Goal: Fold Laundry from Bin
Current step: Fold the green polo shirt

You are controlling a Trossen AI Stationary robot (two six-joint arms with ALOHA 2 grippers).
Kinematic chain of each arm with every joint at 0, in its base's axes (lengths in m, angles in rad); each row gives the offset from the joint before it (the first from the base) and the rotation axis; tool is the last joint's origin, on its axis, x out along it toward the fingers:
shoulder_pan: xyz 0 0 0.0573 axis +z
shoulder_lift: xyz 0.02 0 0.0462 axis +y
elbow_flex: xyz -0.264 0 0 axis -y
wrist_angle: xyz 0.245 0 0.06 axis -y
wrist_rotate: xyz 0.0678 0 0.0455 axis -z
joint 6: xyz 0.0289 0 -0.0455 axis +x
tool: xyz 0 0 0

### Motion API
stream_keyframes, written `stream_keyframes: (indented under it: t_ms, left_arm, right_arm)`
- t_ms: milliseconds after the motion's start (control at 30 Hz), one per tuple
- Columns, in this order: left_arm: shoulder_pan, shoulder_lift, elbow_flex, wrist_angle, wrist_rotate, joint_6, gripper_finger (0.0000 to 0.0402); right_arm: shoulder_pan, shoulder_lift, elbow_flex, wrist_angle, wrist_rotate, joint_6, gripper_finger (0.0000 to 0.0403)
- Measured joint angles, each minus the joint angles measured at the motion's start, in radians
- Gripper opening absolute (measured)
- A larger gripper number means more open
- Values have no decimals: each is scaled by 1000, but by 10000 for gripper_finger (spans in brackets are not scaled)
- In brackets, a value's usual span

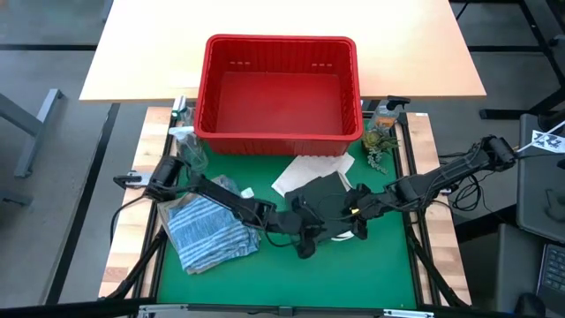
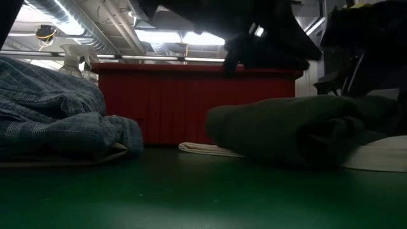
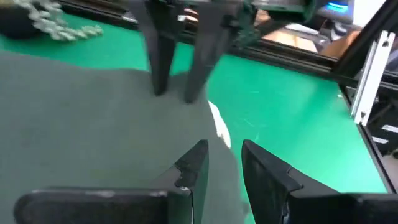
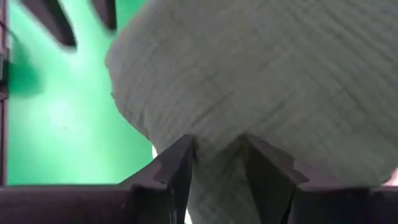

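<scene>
Lying between your two claws, the dark green garment (image 1: 322, 196) rests on the green surface (image 1: 371, 265). Your right claw (image 4: 214, 163) is parted above it, gripping nothing. Your left claw (image 3: 224, 163) stands slightly parted over the garment's edge, gripping nothing. The red bin (image 1: 281, 88) sits beyond both.

Left end effector (image 1: 305, 240) low, fingers parted, right end effector (image 1: 357, 212) nearby, parted
</scene>
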Motion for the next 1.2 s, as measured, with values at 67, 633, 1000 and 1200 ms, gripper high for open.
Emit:
stream_keyframes:
  t_ms: [67, 633, 1000, 1200]
  left_arm:
    - [-8, 34, 1, 15, -2, 1, 91]
    - [-23, 176, 7, -109, 37, 12, 91]
    - [-60, 144, 2, -162, 111, 6, 91]
    - [-81, 66, -5, -224, 93, 32, 91]
  right_arm:
    - [0, 22, 0, 0, 3, -1, 143]
    - [1, 342, 4, 75, -5, -4, 143]
    - [80, 342, 23, 147, -66, -1, 143]
    - [91, 344, 107, 55, -87, -42, 143]
